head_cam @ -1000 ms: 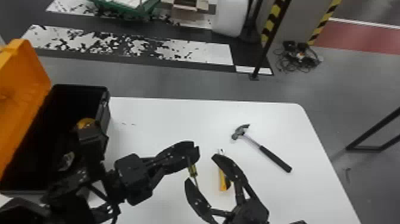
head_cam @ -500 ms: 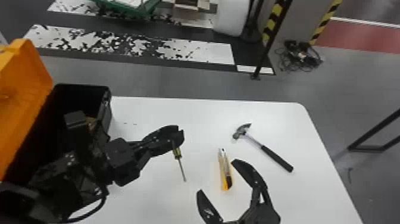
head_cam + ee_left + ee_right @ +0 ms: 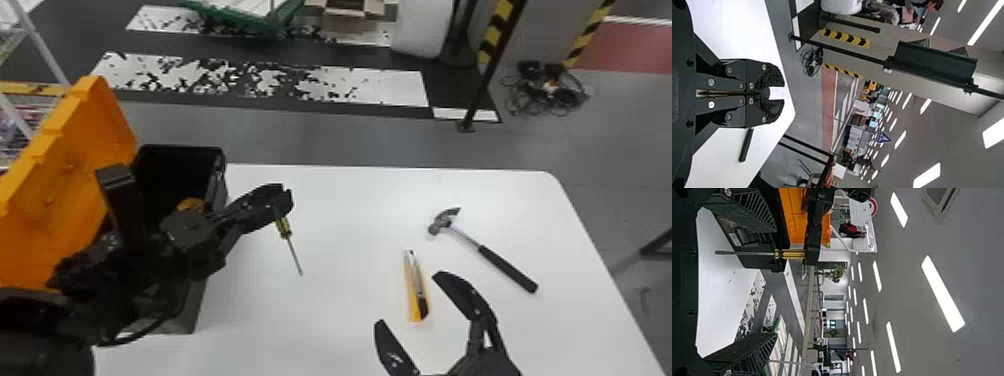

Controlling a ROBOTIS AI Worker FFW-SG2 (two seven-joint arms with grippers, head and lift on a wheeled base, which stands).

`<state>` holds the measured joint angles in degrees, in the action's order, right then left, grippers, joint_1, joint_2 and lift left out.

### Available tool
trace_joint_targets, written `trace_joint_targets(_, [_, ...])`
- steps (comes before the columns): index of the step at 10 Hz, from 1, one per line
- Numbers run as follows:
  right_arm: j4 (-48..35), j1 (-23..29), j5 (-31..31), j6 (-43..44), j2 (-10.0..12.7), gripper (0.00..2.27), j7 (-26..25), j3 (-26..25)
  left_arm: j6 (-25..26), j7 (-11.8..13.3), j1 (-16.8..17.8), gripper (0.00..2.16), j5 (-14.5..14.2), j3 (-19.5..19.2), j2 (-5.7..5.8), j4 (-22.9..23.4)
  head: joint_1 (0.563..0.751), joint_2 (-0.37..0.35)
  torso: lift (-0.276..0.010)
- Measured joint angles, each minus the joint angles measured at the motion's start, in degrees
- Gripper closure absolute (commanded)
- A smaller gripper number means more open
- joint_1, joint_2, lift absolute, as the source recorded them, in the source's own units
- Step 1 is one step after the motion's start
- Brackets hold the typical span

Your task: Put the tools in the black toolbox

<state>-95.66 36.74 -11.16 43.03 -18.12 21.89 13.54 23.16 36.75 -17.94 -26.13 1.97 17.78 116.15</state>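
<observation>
Left tool (image 3: 283,199) drawn nearer toolbox (image 3: 220,175), angled rightward, seemingly clamped on screwdriver (image 3: 284,228), right tool (image 3: 408,299) spread apart

**Floor clutter around the black pole**

Just right of the black pole (image 3: 479,90) I see a tangle of cables (image 3: 547,92) on the floor. Left of it stands a rounded white object (image 3: 420,25), then a cardboard box (image 3: 347,15), and farther left a green frame (image 3: 280,22). The white bench (image 3: 320,320) lies on my side of it.
</observation>
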Motion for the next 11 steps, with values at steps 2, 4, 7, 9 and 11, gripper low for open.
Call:
trace_joint_targets(2, [0.1, 0.0, -0.23, -0.1, 0.01, 0.06, -0.01, -0.17, -0.04, -0.08, -0.68, 1.79, 0.12, -3.66, -1.07, 1.39, 0.695, 0.016, -0.039])
trace_joint_targets(4, [0.1, 0.0, -0.32, -0.13, -0.05, 0.06, 0.0, -0.18, -0.23, -0.6, -1.59, 1.79, 6.31, -5.62, -3.33, 4.68, 0.695, 0.045, -0.039])
trace_joint_targets(7, [0.11, 0.0, -0.3, -0.14, -0.04, 0.06, 0.0, -0.18, -1.23, -2.94, -2.4, 1.79, 8.74, -10.2, -6.47, 7.16, 0.695, 0.089, -0.039])
trace_joint_targets(9, [0.26, 0.08, -0.34, -0.1, -0.01, 0.06, 0.0, -0.19, -8.31, -7.93, -3.6, 1.79, 7.46, -14.27, -8.26, 7.4, 0.695, 0.165, -0.039])
trace_joint_targets(11, [0.4, 0.02, -0.29, -0.1, 0.02, 0.06, 0.0, -0.18, -11.72, -10.21, -4.09, 1.79, 7.41, -16.98, -8.8, 5.78, 0.695, 0.226, -0.039])
